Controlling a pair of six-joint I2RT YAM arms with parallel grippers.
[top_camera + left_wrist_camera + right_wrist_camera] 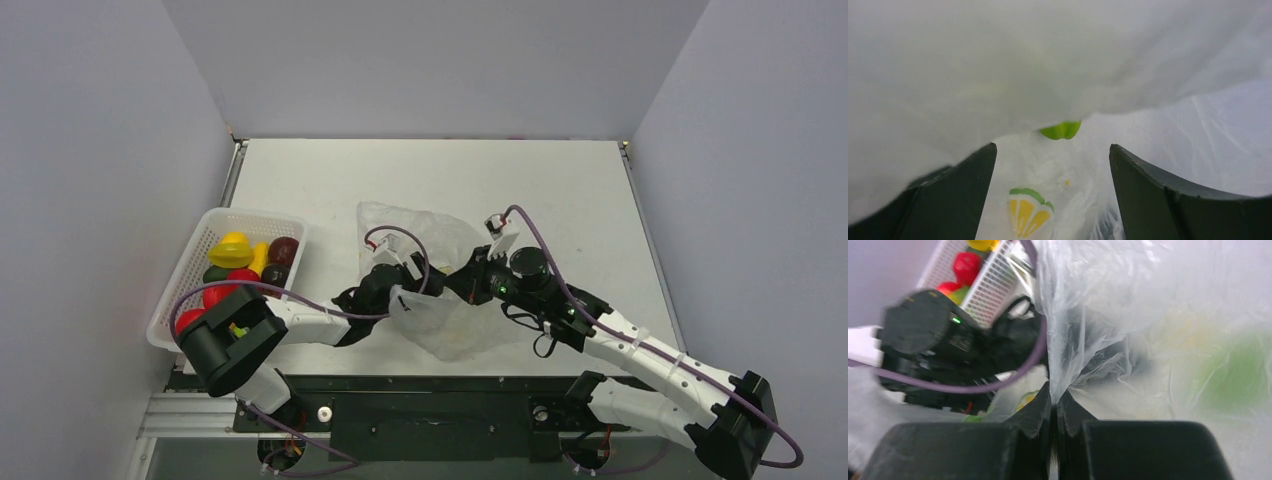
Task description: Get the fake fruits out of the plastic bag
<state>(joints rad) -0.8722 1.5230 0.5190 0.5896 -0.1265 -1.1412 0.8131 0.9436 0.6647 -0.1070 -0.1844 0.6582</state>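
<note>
The clear plastic bag (455,325), printed with lime slices, lies crumpled at the table's near middle. My left gripper (398,290) reaches into its mouth. In the left wrist view this gripper (1053,146) is open inside the film, with nothing between the fingers. Just ahead of it a green fake fruit (1060,130) peeks out from under a fold. My right gripper (464,283) is shut on a pinch of the bag's film (1068,360), holding it up. Several fake fruits lie in the basket, among them a yellow one (232,248), a red one (243,277) and a maroon one (284,249).
The white lattice basket (190,262) stands at the left edge of the table, close to the left arm's elbow (228,345). A purple cable (998,385) loops off the left wrist, right beside the right gripper. A blurred green patch (1238,370) shows through the film.
</note>
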